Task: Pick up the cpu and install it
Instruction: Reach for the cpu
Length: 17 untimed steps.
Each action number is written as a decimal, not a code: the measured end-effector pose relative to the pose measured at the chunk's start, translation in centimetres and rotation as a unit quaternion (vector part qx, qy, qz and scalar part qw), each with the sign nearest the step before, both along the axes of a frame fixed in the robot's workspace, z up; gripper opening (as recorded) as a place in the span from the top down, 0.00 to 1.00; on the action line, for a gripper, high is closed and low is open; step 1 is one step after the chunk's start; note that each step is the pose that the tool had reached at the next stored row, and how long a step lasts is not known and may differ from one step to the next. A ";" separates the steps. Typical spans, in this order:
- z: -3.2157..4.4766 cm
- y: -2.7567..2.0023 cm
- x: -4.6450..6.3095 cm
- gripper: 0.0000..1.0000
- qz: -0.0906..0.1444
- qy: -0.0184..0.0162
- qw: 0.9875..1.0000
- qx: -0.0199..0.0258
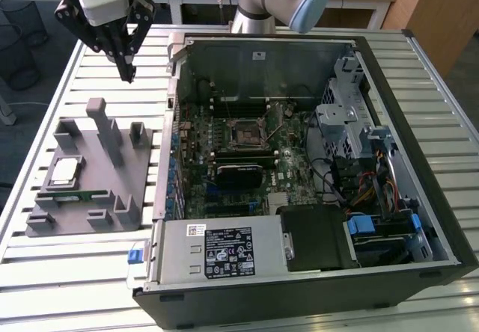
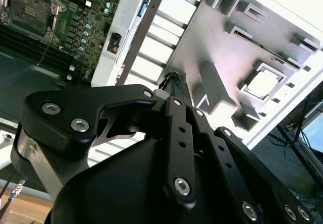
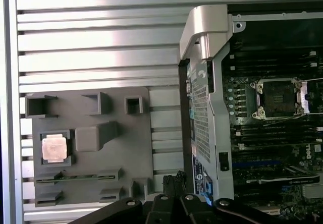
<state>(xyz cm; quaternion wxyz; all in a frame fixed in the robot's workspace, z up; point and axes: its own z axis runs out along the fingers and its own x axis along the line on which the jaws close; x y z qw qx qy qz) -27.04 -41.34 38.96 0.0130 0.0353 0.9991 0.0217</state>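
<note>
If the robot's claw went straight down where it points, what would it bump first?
Probably the slatted table, in the strip between the grey fixture and the computer case. The gripper hangs above that strip; depth is hard to judge, so the fixture's edge is possible.

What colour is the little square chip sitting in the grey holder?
The cpu is shiny silvery-grey with a pale rim. It shows best in the first wrist view.

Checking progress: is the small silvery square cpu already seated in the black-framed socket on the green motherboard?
No: the cpu lies in a pocket of the grey plastic fixture, outside the computer case.
</note>
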 end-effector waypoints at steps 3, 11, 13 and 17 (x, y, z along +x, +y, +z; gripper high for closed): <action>-0.03 0.00 -0.2 0.89 0.001 0.000 1.000 0.000; -0.14 0.00 -0.9 0.89 0.003 0.000 1.000 0.000; -0.16 0.00 -1.1 0.89 0.004 0.000 1.000 0.000; -0.21 0.00 -1.5 0.89 0.004 0.000 1.000 0.000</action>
